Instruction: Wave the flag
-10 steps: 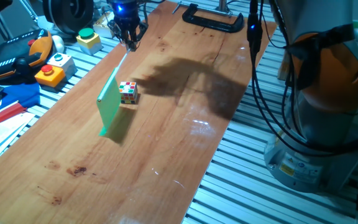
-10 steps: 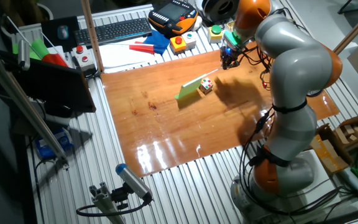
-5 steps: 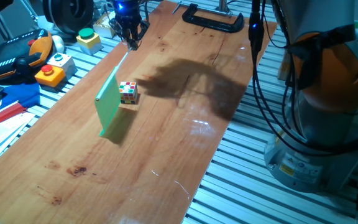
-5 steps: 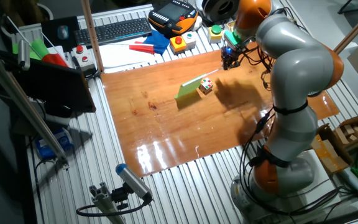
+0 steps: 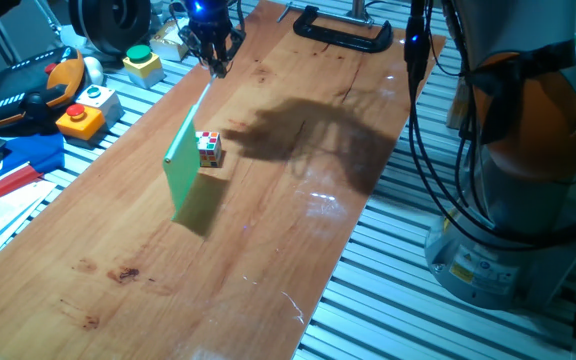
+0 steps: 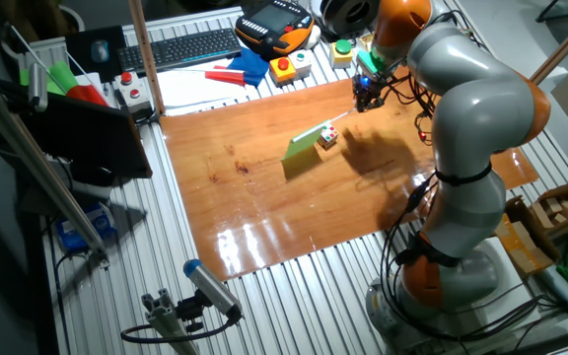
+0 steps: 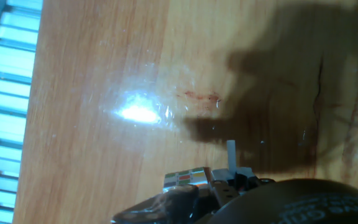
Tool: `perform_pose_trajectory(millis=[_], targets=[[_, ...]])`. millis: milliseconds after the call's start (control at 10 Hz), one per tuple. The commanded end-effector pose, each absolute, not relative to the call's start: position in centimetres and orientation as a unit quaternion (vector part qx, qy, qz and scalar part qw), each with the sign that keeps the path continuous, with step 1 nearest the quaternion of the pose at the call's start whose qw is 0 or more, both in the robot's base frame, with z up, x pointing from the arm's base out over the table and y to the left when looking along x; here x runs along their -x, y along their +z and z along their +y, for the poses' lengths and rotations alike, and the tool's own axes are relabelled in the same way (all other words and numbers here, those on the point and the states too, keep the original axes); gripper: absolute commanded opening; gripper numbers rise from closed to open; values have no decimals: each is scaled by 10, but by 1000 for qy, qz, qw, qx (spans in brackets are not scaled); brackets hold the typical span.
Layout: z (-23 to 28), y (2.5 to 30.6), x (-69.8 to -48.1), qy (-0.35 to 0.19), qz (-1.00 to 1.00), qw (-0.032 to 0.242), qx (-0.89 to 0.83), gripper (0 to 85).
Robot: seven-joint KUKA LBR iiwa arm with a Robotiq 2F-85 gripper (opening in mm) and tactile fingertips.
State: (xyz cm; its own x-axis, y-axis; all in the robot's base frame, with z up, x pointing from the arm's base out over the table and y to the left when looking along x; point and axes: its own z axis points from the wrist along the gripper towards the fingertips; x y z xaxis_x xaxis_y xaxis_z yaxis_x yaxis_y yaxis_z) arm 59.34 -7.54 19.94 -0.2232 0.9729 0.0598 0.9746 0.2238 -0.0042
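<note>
Item: flag (image 5: 185, 173), green sheet on a pale stick. Held by the stick's far end in the tool (image 5: 214, 62), which is closed on it near the far corner of the bench (image 5: 268, 230). The sheet hangs out over the wood, just beside the cube (image 5: 208, 148), its lower edge close to the surface; contact cannot be told.

Change over the last second: the sheet has swung slightly. In the one fixed view its lower corner sat nearer the bench's left edge a second ago; now it lies further in and a little lower in frame, and the sheet hides part of the cube it stood clear of before. The tool has crept a touch towards the far edge. The other fixed view shows the same small shift of the flag (image 6: 304, 150) beside the cube (image 6: 327, 139), under the tool (image 6: 366, 96).

Reading: a sweep of the wave is under way, one stroke of several; amplitude so far is small. The cube sits close enough to be clipped on a return stroke.

Hand view: only the stick's stub, a dark housing, part of the cube, the bench's metal slats and wood grain with glare; the sheet is out of frame.

Writing and labels: none legible. The cube shows coloured stickers only. A label on the robot's base in the one fixed view is too small to read.
</note>
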Motion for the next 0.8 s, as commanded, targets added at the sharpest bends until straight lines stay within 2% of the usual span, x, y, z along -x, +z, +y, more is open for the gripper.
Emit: perform_pose_trajectory(millis=[0, 400, 700], targets=[[-76, 199, -593, -17, -784, 21, 620, 7], [-76, 199, -593, 15, -792, -14, 610, 7], [-76, 199, -593, 10, -793, -12, 609, 7]])
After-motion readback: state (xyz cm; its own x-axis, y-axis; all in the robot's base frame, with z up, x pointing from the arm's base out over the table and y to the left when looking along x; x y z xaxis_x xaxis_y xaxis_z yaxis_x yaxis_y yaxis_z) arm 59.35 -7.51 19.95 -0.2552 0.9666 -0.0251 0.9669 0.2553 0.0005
